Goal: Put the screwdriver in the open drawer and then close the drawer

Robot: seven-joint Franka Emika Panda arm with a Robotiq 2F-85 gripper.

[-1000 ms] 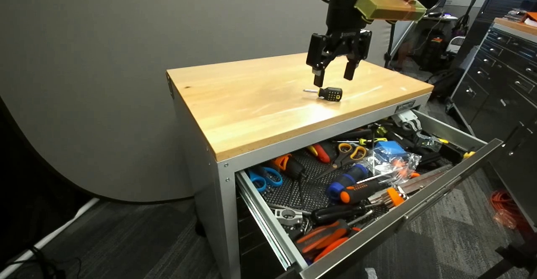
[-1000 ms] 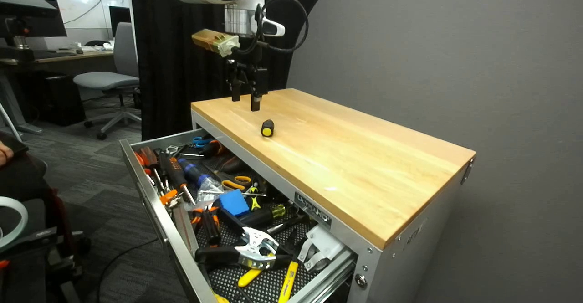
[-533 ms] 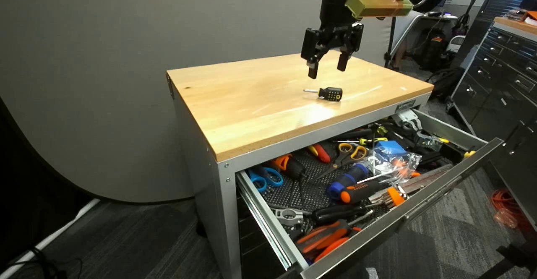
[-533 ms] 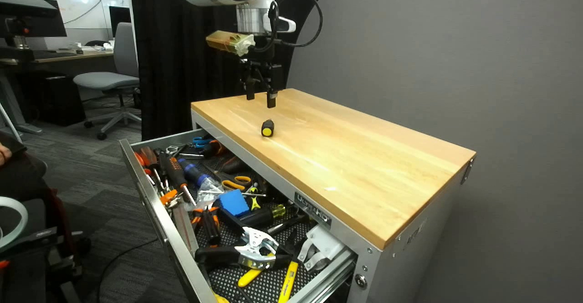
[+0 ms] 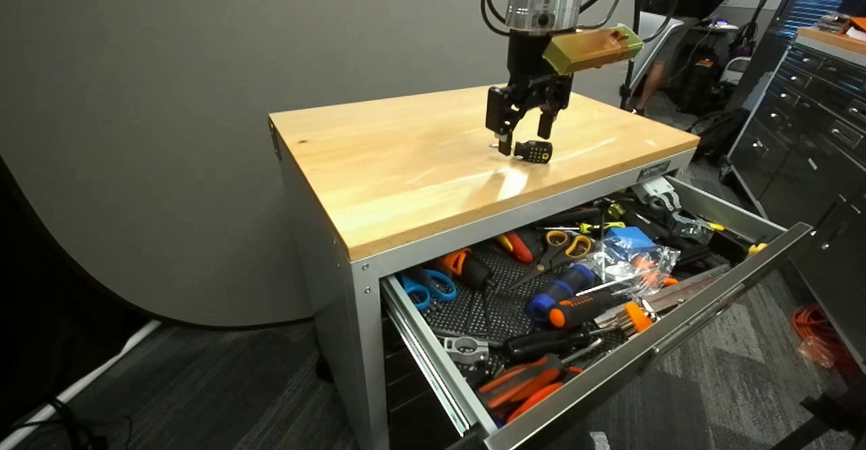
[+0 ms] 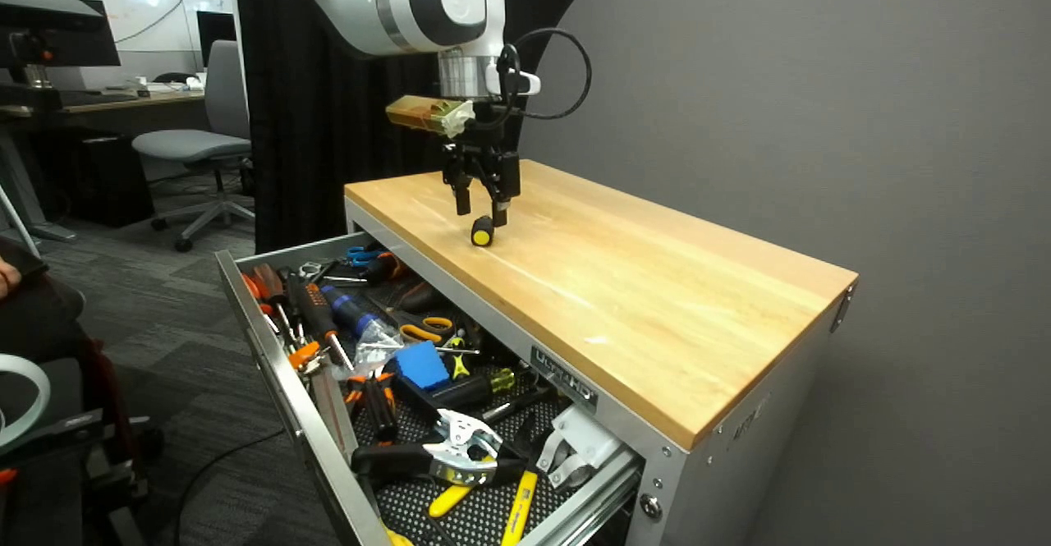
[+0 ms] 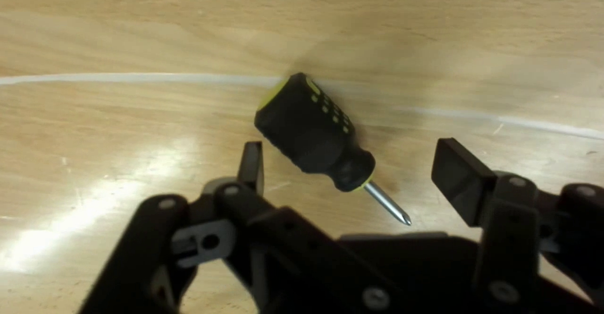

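The screwdriver lies on the wooden tabletop, a stubby black tool with yellow marks and a short metal shaft; it shows in both exterior views (image 5: 534, 152) (image 6: 483, 232) and in the wrist view (image 7: 314, 130). My gripper (image 5: 525, 139) is open and empty, pointing down low over the screwdriver; it also shows in an exterior view (image 6: 481, 212). In the wrist view the open gripper (image 7: 351, 163) has the handle's neck and shaft between the lines of its fingers, apart from both. The drawer (image 5: 656, 350) is pulled open below the tabletop; its front rim also shows in an exterior view (image 6: 283, 398).
The drawer holds many tools, including orange-handled screwdrivers (image 5: 582, 309), blue scissors (image 5: 427, 287), a blue block (image 6: 422, 364) and a metal clamp (image 6: 466, 439). The wooden tabletop (image 5: 406, 145) overhangs the drawer's back. A grey panel (image 6: 780, 119) stands behind the bench.
My gripper has shifted sideways over the tabletop, then come down close to the screwdriver. It has started to close. The screwdriver and the drawer have not moved.
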